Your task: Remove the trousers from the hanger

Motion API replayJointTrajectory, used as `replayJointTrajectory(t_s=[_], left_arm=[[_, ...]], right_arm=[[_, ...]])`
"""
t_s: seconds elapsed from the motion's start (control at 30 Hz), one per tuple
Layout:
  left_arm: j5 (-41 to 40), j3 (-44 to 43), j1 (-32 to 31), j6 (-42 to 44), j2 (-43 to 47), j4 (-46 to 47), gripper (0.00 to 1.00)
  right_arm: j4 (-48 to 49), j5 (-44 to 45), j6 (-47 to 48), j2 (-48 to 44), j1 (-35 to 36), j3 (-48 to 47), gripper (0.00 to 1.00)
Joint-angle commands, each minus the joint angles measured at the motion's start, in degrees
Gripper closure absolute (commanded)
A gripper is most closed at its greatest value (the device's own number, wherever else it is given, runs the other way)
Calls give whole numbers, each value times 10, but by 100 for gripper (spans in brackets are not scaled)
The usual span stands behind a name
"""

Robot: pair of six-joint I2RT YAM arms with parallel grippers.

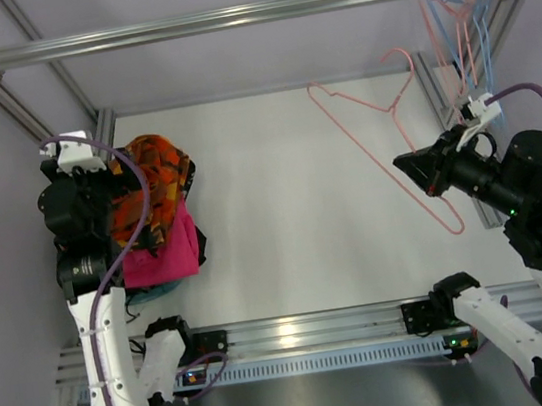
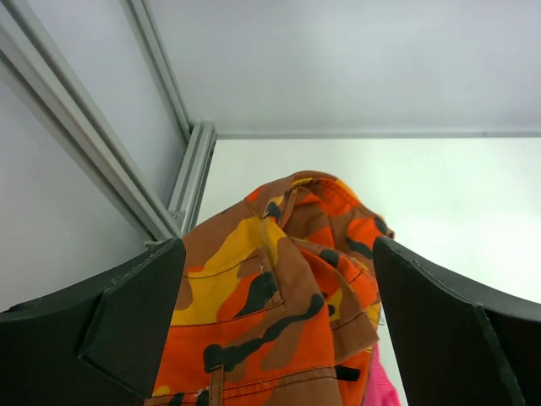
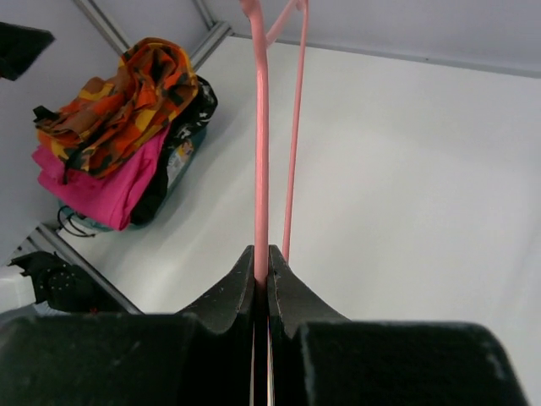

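Observation:
The orange camouflage trousers (image 1: 152, 184) lie on top of the magenta-pink trousers (image 1: 162, 254) in a heap at the table's left. Both also show in the right wrist view, the orange trousers (image 3: 127, 93) above the pink trousers (image 3: 97, 182). My left gripper (image 2: 275, 338) is open right above the orange trousers (image 2: 270, 296), one finger on each side, gripping nothing. My right gripper (image 3: 262, 266) is shut on the bare pink hanger (image 3: 261, 144) and holds it above the table at the right (image 1: 383, 137).
A black garment (image 3: 182, 127) lies under the heap, with something teal (image 1: 152, 292) at its near edge. Several pink and blue hangers (image 1: 465, 4) hang from the rail (image 1: 244, 13) at the back right. Frame posts stand at both sides.

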State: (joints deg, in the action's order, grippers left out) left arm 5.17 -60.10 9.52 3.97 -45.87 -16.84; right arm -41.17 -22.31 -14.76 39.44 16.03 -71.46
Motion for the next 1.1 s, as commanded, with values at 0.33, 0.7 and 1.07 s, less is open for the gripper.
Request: replayJointTrajectory(t_s=[0.33,0.7,1.07], left_arm=[[78,-49,2,-62,10,-28,2],[92,-69,2,-78,10,-29,2],[86,-51,2,-70,31,-35,2]], right_arm=[[-56,207,32,41,-36,-120,100],[-29,277,62,194,-50,-241,100],[-21,114,67,352,-213,-341,100]])
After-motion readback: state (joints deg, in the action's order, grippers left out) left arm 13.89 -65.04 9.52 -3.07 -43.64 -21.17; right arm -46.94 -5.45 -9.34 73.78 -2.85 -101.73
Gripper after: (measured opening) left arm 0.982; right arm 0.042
